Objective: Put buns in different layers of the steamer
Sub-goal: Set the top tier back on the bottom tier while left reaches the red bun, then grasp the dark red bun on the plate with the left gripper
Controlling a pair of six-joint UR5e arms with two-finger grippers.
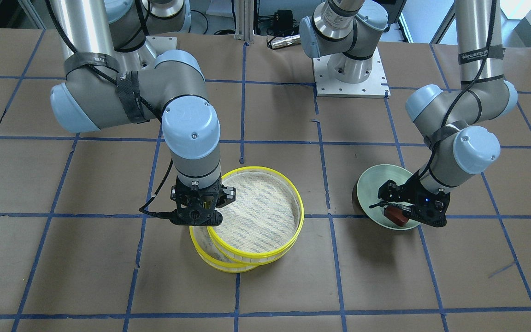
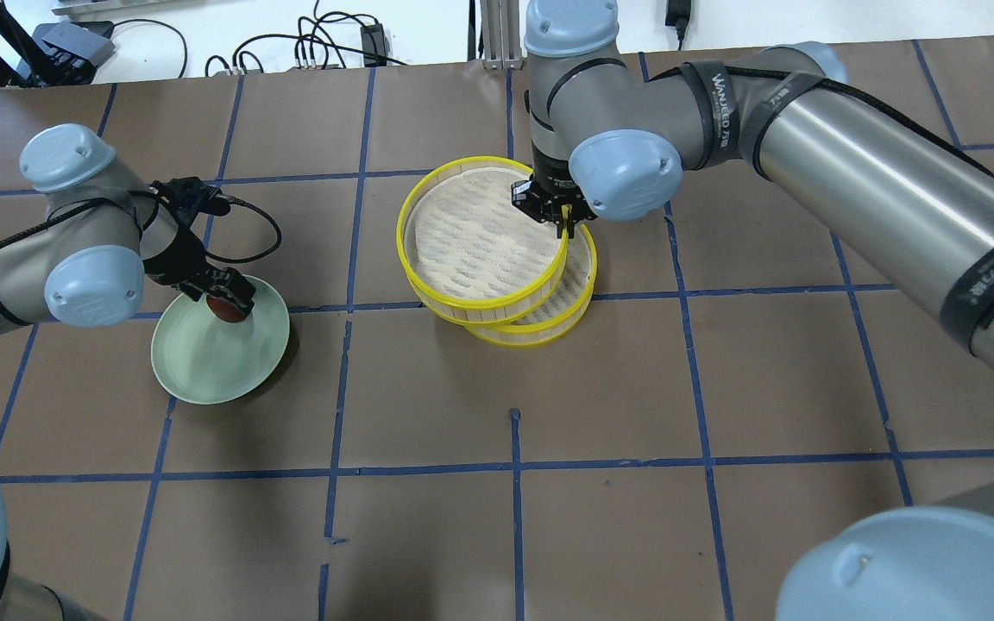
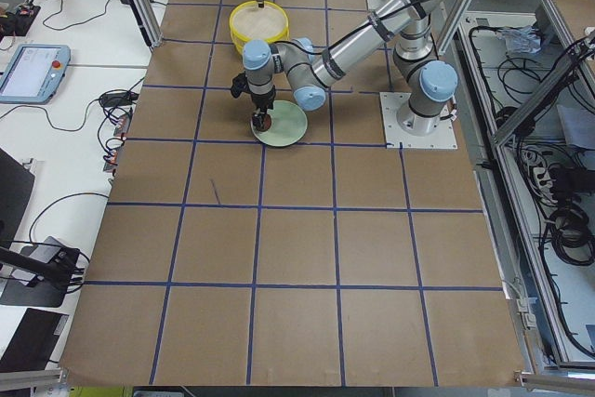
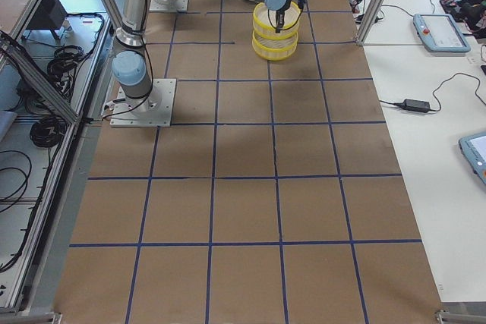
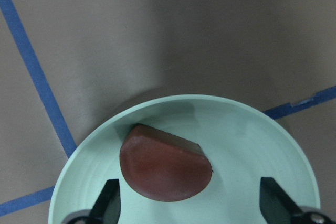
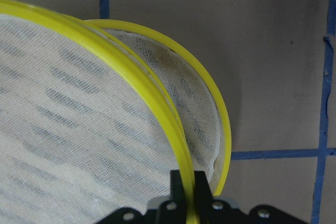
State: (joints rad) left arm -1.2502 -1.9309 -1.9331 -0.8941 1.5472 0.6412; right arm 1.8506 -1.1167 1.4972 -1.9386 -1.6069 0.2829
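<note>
The counter [image 2: 428,535] is covered in brown paper, marked into large squares by blue tape. It stands inside a frame of aluminium posts. The side views show the white benches [image 3: 56,34] along its far edge, strewn with cables and a grey tablet-like pendant [image 4: 435,32].

Both arms reach across it, well apart from each other. The right arm comes down on the two yellow-rimmed steamer layers. The upper tray [image 2: 471,241] sits askew over the lower tray [image 2: 540,323], so a crescent of the lower mesh liner shows past its rim. From above the two look simply offset. The front-facing view shows the upper one tilted, higher on the arm's side. Only the right wrist view shows the grip: the right claw [image 6: 188,182] is pinched on the upper tray's yellow rim, with its fingers close together across it.

The pale green plate [image 2: 204,362] lies off toward the robot's left. On it, close to the rim, rests the reddish-brown bun [image 5: 165,169]. The left claw [image 5: 190,199] hangs low over it, spread wide. The bun lies between the fingers [image 5: 107,200], nearer one than the other. Neither finger touches it yet.
</note>
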